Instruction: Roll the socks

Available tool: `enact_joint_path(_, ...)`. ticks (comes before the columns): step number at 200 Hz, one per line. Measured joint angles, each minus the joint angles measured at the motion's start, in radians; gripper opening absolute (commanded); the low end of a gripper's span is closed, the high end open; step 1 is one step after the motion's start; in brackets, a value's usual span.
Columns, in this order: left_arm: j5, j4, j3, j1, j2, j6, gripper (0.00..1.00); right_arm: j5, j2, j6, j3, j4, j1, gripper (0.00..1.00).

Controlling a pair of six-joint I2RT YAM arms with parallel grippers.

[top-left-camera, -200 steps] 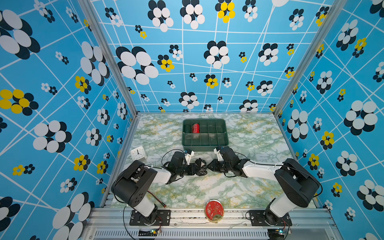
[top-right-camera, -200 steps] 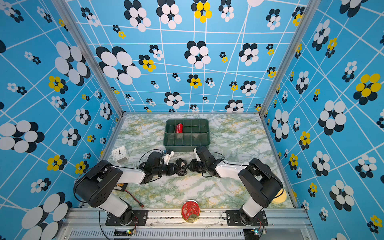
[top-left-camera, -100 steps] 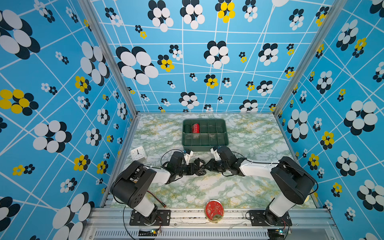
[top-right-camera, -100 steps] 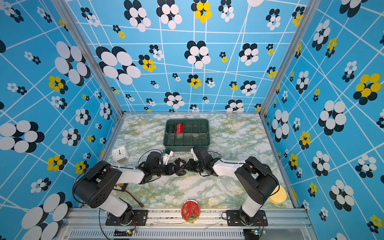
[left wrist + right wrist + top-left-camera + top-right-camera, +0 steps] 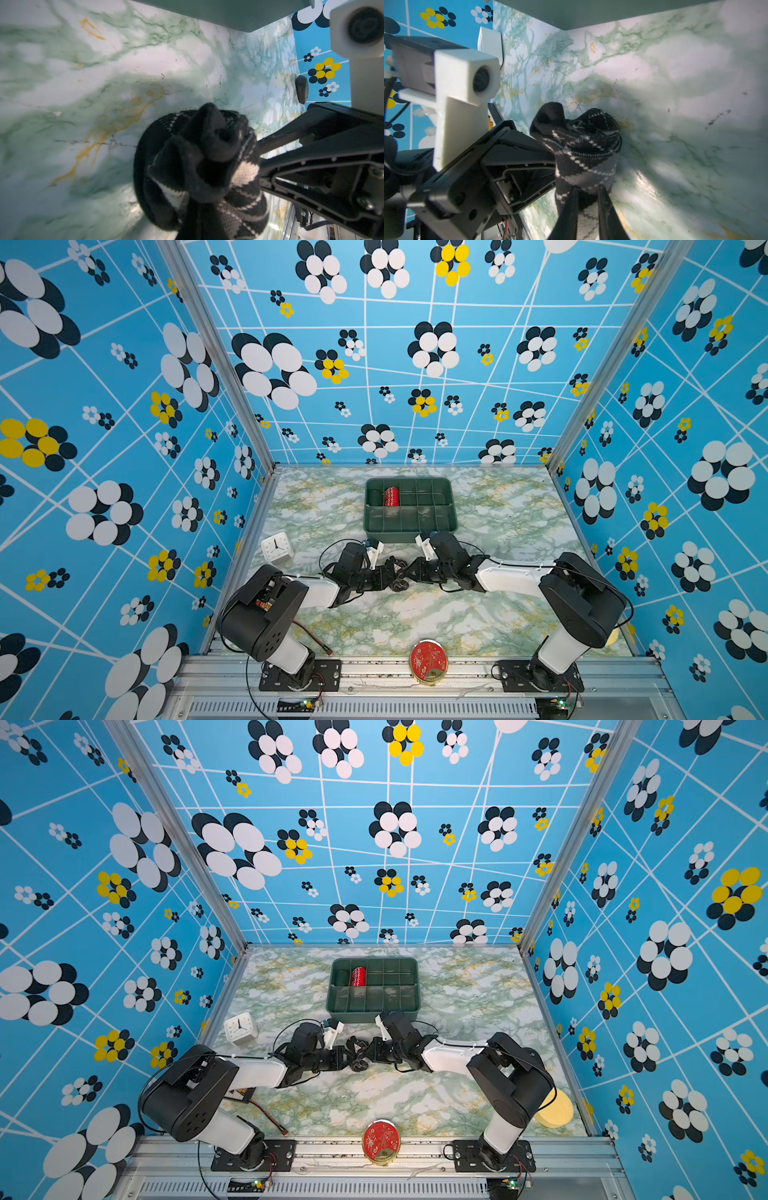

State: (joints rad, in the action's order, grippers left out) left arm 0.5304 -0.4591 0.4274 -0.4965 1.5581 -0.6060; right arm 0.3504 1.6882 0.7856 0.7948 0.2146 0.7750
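The socks, black with a grey and white argyle pattern, form a bunched roll on the marble table in front of the green tray, also seen in a top view. My left gripper comes in from the left and is shut on fabric of the socks; its fingertips are buried in the cloth. From the right, my right gripper pinches the socks, and a grey patterned fold sits between its two black fingers. The two grippers nearly touch.
The green divided tray stands just behind the grippers, with a red roll and a dark green roll inside. A white clock is at the left, a red round tin on the front rail, a yellow disc front right.
My right gripper has slid a little to the left, closing in on the left gripper with the socks between them. The left arm has stayed put.
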Motion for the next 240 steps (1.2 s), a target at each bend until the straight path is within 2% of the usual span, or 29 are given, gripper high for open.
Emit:
enact_joint_path(40, 0.000, 0.012, 0.006, 0.000, 0.001, 0.000, 0.00, 0.000, 0.000, 0.002, 0.001, 0.004, 0.002, 0.40)
enact_joint_path(54, 0.000, 0.011, 0.006, -0.001, 0.001, 0.000, 0.00, 0.003, 0.000, 0.003, 0.001, 0.008, 0.002, 0.43)
enact_joint_path(240, 0.000, -0.028, -0.008, -0.001, 0.013, -0.015, 0.00, 0.021, -0.014, 0.021, -0.035, 0.045, -0.035, 0.47)
